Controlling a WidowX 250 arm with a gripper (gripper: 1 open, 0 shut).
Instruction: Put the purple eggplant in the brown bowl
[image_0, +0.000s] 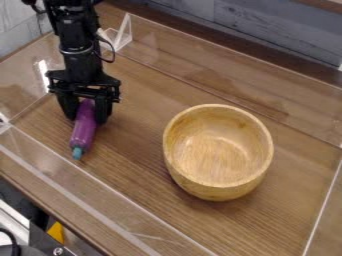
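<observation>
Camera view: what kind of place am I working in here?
Likely a lab test bench: a wood-grain table fenced by clear acrylic walls, holding only a toy purple eggplant and a brown bowl.
</observation>
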